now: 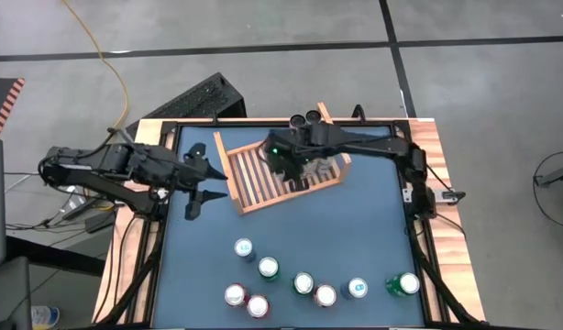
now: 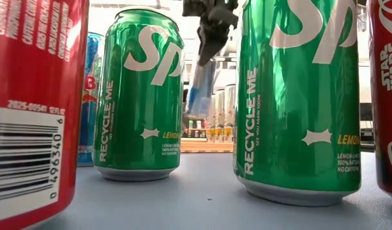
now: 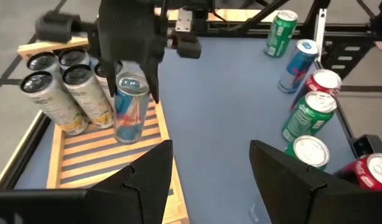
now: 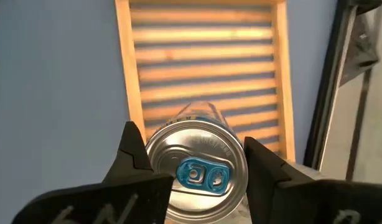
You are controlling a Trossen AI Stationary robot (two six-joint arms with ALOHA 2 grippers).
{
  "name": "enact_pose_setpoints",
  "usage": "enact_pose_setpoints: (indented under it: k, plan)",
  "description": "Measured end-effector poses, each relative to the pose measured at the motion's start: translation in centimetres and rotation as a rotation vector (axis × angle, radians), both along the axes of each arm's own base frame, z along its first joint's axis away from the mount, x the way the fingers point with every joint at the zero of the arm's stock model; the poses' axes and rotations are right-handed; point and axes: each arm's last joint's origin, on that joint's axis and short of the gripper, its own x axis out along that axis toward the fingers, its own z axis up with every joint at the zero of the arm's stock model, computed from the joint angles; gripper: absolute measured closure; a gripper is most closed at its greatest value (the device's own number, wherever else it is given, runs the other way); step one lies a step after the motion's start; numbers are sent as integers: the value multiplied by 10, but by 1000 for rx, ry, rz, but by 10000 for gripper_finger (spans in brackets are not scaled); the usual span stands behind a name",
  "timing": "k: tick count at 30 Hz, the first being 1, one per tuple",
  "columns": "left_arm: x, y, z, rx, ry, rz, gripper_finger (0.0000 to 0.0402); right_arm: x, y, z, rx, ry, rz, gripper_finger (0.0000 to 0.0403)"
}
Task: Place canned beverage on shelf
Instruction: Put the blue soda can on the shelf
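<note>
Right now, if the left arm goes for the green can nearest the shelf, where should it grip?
Grip the green can around its upper sidewall, coming straight down from above. It stands upright with open table around it, so the left gripper could straddle it.

**Hidden, cropped and unreadable**

In the low view, the red can with a barcode (image 2: 30,108) and the red can at the far right (image 2: 386,96) are cut off by the picture's edges. Two tall green cans (image 2: 140,96) hide most of the light-brown wooden slatted shelf (image 2: 205,145). From above, the dark right gripper (image 1: 291,165) covers the blue-and-silver can (image 4: 197,171) it clasps.
</note>
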Motion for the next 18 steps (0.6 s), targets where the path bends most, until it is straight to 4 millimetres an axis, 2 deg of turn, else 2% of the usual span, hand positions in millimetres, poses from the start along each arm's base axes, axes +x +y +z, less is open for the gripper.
enact_pose_setpoints:
  k: [4,9,18]
  plan:
    - [-2,4,1,2,-5,19,200,11,-11,-22,-32,73,97,292]
    - [-4,8,2,4,-11,41,200,23,-10,-49,-7,141,189,292]
    - [-4,15,2,5,-10,80,200,23,-4,-57,29,201,235,283]
